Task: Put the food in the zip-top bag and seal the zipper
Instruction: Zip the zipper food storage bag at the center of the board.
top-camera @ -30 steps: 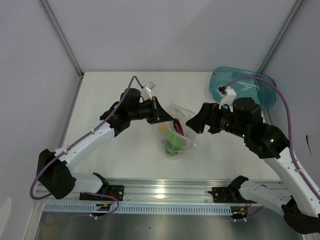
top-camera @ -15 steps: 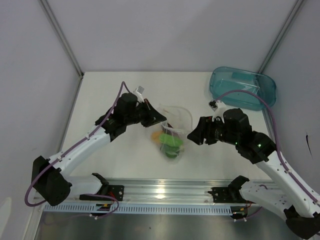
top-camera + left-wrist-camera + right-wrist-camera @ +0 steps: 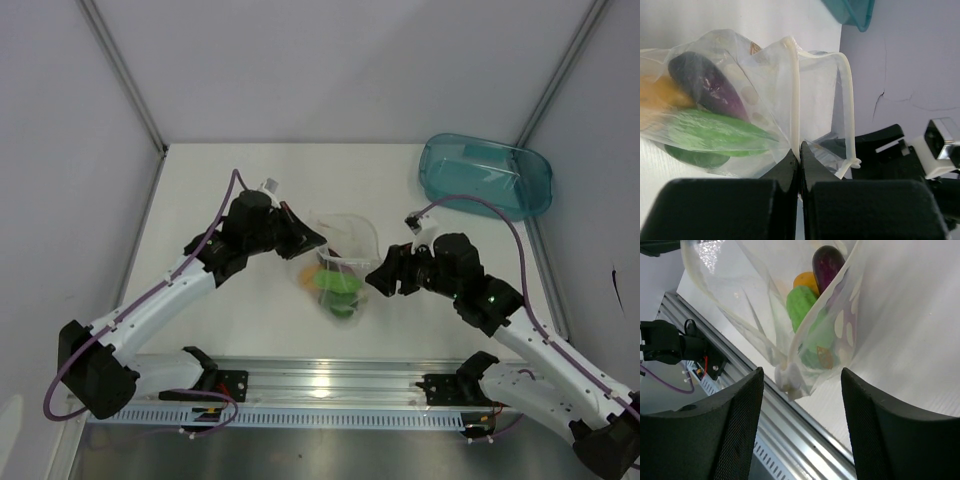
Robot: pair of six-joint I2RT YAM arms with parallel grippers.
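Looking steeply down from high behind the near edge, taking in the whole table (image 3: 250,180). Peering at very close range from either wrist, facing inward from opposite sides, sharing the zip-top bag (image 3: 350,240) across all three.

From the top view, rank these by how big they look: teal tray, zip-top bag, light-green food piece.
1. Teal tray, largest.
2. Zip-top bag, clearly smaller.
3. Light-green food piece, inside the bag, smallest. Crinkled plastic and other food partly cover it, so its full outline is unsure.
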